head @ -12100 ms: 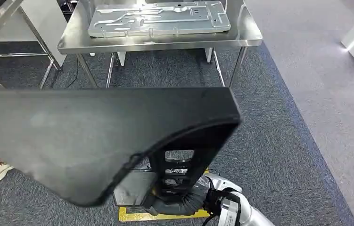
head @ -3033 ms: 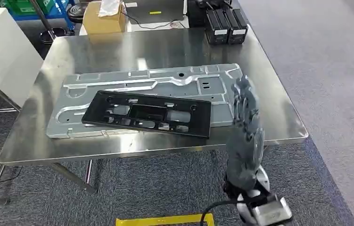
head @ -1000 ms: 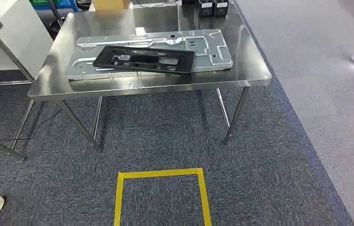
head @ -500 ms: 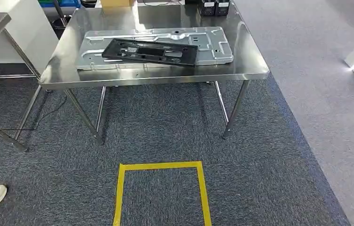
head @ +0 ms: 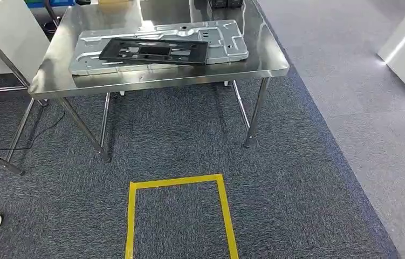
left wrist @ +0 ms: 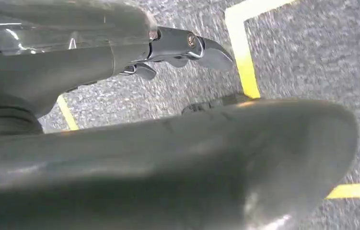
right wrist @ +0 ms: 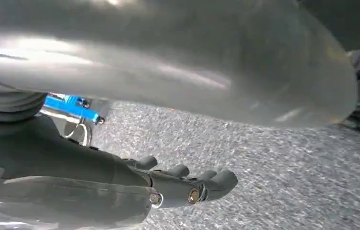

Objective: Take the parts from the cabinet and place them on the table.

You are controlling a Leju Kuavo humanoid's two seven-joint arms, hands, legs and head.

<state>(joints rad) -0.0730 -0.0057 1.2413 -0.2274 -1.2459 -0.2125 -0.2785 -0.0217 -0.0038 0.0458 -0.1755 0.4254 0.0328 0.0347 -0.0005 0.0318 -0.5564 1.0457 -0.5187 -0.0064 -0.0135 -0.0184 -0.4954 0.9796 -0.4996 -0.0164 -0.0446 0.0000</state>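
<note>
- Now we see the black part [head: 154,51] lying on the grey panel [head: 219,38] on the table [head: 151,81] — delivered, we judge.
- Left hand [left wrist: 178,48] and right hand [right wrist: 187,184] hang empty, fingers loosely extended — free for another part.

Steel desk [head: 157,75] at 12 o'clock on grey carpet floor [head: 189,145]. Flat on the desk, a stamped grey metal panel [head: 227,40]; across it, toward 11 o'clock, a black frame part [head: 154,51]. On the floor at 6 o'clock, a yellow tape square [head: 176,183].
</note>
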